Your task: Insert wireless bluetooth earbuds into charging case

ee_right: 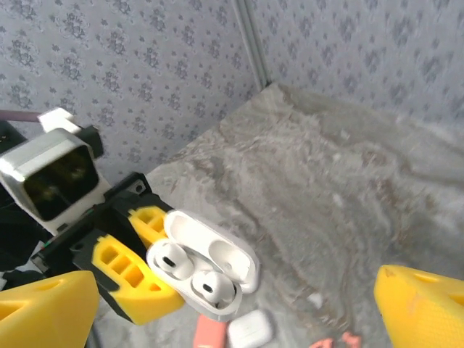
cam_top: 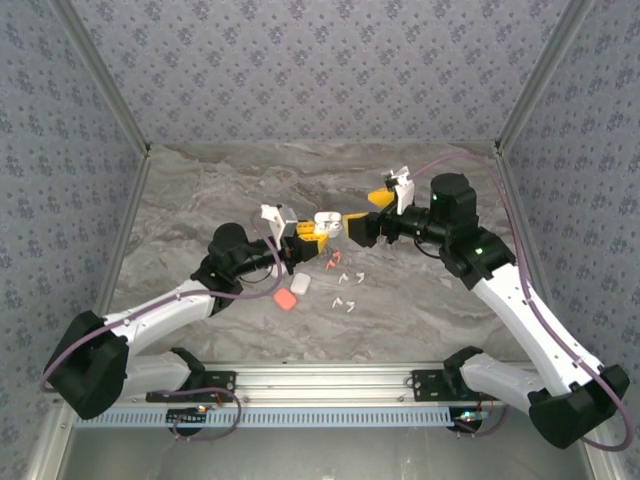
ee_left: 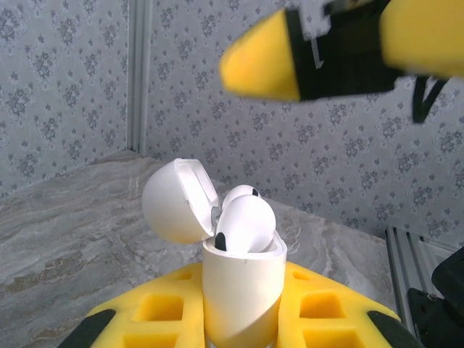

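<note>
On my left wrist feed the bottom edge cuts off the base of the charging case (ee_left: 243, 290) and the left gripper (ee_left: 243, 315) clamping it, and the right gripper (ee_left: 341, 51) at 1 o'clock is a blur running off the top. On the right wrist feed its fingertips (ee_right: 424, 308) are clipped at 4 and 8 o'clock, and a coral case (ee_right: 210, 335) at 6. Overhead, the loose earbuds (cam_top: 347, 290) are too small for me to tell how they lie.

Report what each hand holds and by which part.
Left hand grips the open white rounded charging case by its lower body; right hand is open, holding nothing.
</note>
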Motion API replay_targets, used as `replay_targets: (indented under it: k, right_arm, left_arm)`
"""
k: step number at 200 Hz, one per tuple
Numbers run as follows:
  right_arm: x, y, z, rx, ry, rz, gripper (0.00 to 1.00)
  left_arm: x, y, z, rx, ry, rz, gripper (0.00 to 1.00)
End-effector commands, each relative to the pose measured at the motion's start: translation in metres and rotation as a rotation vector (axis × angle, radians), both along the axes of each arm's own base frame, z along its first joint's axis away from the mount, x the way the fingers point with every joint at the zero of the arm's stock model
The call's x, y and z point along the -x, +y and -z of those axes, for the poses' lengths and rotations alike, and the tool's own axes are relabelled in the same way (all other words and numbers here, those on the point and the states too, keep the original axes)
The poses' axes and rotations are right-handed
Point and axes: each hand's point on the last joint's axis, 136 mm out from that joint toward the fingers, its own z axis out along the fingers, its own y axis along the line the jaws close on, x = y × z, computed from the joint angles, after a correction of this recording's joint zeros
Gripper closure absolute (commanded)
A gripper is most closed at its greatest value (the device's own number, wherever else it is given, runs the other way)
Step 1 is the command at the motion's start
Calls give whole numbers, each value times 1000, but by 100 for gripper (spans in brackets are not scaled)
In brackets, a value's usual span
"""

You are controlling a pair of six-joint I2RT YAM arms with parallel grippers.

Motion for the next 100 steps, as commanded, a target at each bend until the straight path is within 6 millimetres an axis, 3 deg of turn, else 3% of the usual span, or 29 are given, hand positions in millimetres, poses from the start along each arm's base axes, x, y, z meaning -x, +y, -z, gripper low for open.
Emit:
replay_targets:
  k: [1,46,100]
  right_arm:
    - [11,17,6,-105,142,-105,0]
    - [19,41,12,-138,235,-216,0]
    - [26,58,-3,-150,206,-301,0]
  left_arm:
    - [10,1,-37,83,-79,34,100]
    - [13,0,-37,86,-73,44,100]
    - [13,-1,-36,79,-70,44,100]
